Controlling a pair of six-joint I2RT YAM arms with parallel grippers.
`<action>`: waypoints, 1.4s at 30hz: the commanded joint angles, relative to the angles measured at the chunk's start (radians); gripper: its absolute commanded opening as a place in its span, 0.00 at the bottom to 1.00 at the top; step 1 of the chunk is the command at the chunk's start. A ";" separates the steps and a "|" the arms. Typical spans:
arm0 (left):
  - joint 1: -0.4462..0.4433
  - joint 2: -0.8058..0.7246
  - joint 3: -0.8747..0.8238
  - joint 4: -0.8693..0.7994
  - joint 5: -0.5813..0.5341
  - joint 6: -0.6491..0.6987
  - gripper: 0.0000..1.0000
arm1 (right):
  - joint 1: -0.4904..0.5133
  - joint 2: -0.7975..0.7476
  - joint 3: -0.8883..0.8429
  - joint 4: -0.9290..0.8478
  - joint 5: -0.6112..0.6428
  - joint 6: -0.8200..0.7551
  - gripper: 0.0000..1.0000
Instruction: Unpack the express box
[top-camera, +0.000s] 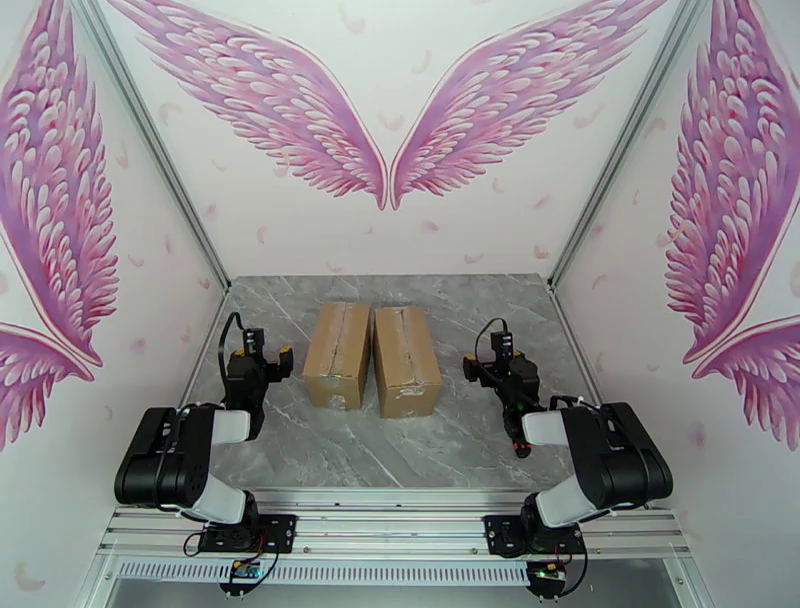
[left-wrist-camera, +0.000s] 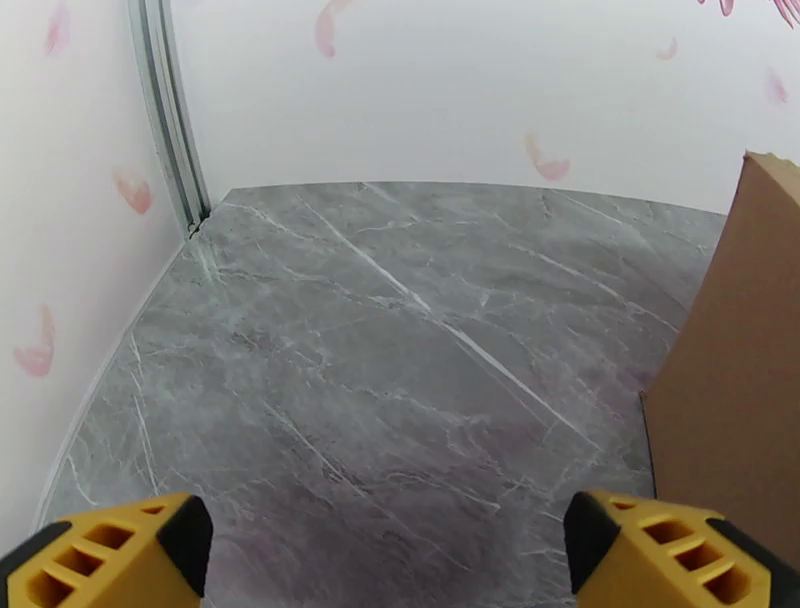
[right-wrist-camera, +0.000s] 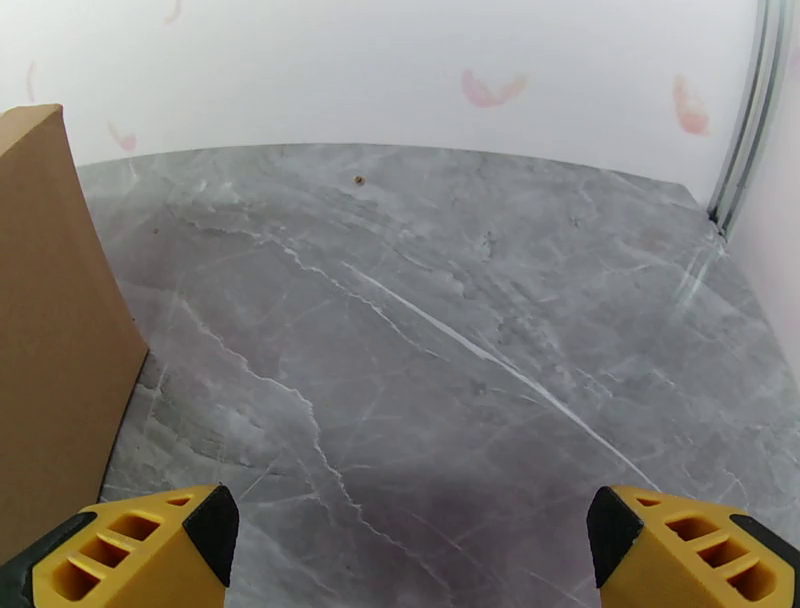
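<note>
As 2 boxes sit just beside each other at the middle of the table (top-camera: 300, 450), flaps closed, the left box (top-camera: 338, 355) and right box (top-camera: 406, 360) lie between the arms. The left gripper (top-camera: 264, 352) hovers near the left box's outer side, jaws spread wide, holding nothing. The right gripper (top-camera: 484, 366) hovers near the right box's outer side, equally spread and empty.

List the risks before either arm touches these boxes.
The left box and right box stand close together, so working on one may shove the other. Both tops look taped shut; jaws could slide a box across the table instead of opening it.
</note>
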 joint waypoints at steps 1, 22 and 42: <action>-0.002 -0.007 0.004 -0.008 0.000 -0.006 0.99 | -0.002 0.002 0.022 0.007 0.004 0.003 0.99; 0.009 -0.007 0.002 -0.006 0.029 -0.009 0.99 | -0.002 0.001 0.028 -0.005 0.026 0.013 0.99; -0.017 -0.463 0.354 -0.811 -0.032 -0.294 0.99 | 0.001 -0.387 0.358 -0.831 -0.070 0.238 0.99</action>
